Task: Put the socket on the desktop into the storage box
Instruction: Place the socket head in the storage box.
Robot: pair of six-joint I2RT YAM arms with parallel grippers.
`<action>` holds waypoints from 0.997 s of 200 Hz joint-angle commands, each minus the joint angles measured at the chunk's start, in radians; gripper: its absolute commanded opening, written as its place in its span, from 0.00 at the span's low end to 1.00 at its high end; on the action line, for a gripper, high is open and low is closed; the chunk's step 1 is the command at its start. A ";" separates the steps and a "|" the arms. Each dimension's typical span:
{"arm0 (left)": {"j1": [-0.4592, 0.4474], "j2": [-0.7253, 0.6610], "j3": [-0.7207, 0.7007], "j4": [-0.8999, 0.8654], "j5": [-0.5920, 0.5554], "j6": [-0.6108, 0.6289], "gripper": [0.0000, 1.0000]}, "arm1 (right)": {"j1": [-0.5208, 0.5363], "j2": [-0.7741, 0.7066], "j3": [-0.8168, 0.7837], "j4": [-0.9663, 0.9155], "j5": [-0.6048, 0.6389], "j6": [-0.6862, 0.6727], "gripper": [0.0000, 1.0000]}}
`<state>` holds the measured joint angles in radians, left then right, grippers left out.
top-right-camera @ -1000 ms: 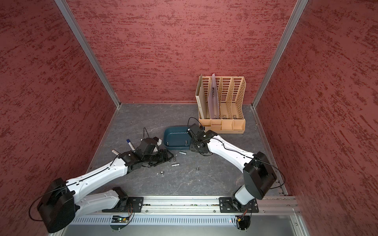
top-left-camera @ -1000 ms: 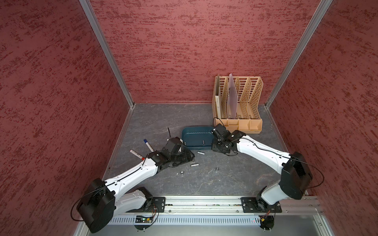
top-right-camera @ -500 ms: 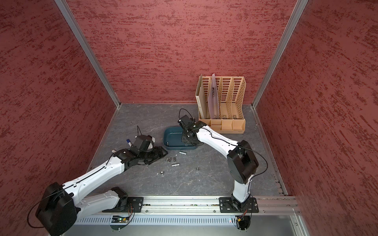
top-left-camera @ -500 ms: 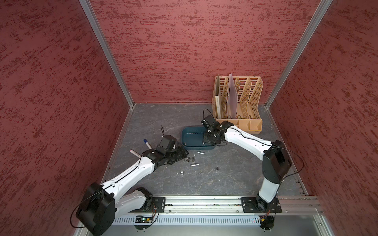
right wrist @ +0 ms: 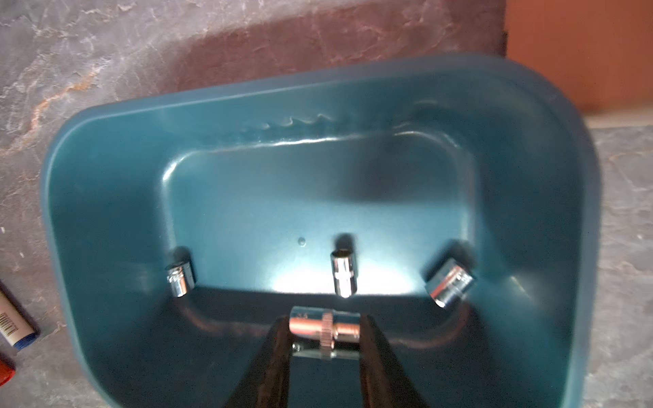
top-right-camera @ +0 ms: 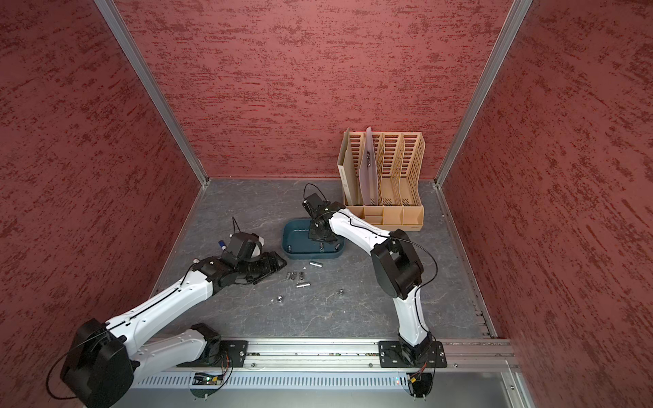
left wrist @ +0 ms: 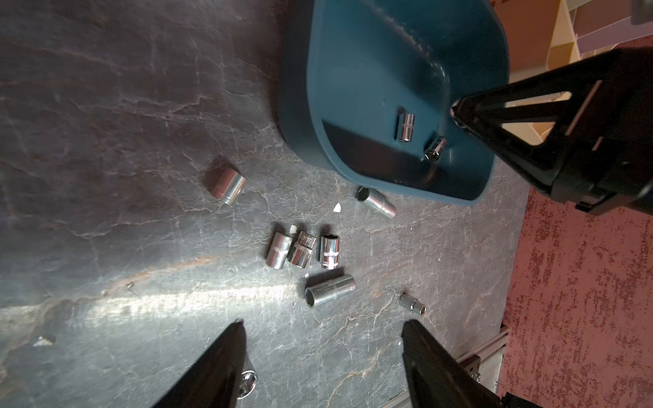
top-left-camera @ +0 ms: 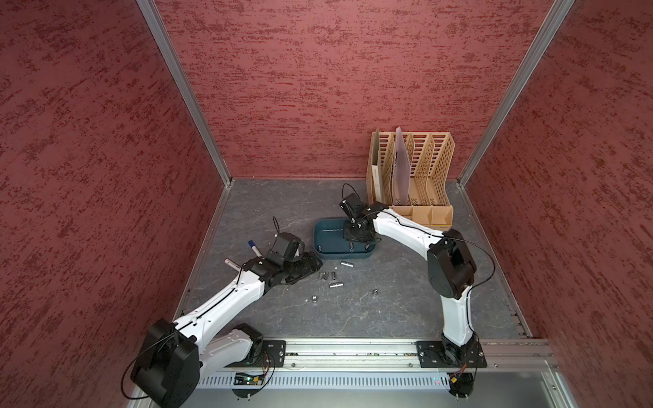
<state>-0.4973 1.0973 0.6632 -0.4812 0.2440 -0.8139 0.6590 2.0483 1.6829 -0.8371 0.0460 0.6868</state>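
Note:
My right gripper (right wrist: pixel 324 329) is shut on a chrome socket (right wrist: pixel 318 323), gripped end to end, and hangs over the dark teal storage box (right wrist: pixel 106 219). Three sockets (right wrist: pixel 344 273) lie on the box floor. In both top views the right gripper (top-left-camera: pixel 357 238) (top-right-camera: pixel 322 239) is above the box (top-left-camera: pixel 327 228) (top-right-camera: pixel 295 229). My left gripper (left wrist: pixel 323 325) is open and empty, low over the desktop (left wrist: pixel 106 141) left of the box. Several loose sockets (left wrist: pixel 304 249) lie just ahead of it, and one (left wrist: pixel 248 381) lies beside its finger.
A tan perforated file rack (top-left-camera: pixel 411 176) stands at the back right, close behind the box. Two pens (top-left-camera: pixel 255 248) (top-left-camera: pixel 233 263) lie by the left arm. More small sockets (top-left-camera: pixel 374 291) (top-left-camera: pixel 313 299) lie nearer the front rail (top-left-camera: pixel 353 353). Red walls close three sides.
My right gripper has carried the socket leftward from the box's right end to over its inside. My left gripper has drawn back a little to the left and stayed open.

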 commanded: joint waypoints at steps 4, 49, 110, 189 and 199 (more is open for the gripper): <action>0.012 -0.017 -0.026 -0.008 0.008 0.010 0.73 | -0.011 0.042 0.054 -0.009 -0.015 -0.009 0.28; 0.019 -0.028 -0.034 -0.016 0.009 0.011 0.73 | -0.021 0.115 0.091 -0.006 -0.029 -0.006 0.29; 0.022 -0.036 -0.049 -0.023 0.006 0.005 0.73 | -0.027 0.158 0.118 -0.009 -0.038 -0.004 0.31; 0.023 -0.046 -0.065 -0.024 0.006 -0.002 0.73 | -0.029 0.164 0.115 -0.006 -0.040 -0.003 0.32; 0.023 -0.046 -0.066 -0.025 0.007 -0.004 0.73 | -0.028 0.164 0.113 -0.006 -0.039 -0.003 0.32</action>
<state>-0.4805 1.0649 0.6163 -0.5011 0.2501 -0.8146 0.6376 2.2032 1.7737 -0.8402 0.0071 0.6872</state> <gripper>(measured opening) 0.729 0.324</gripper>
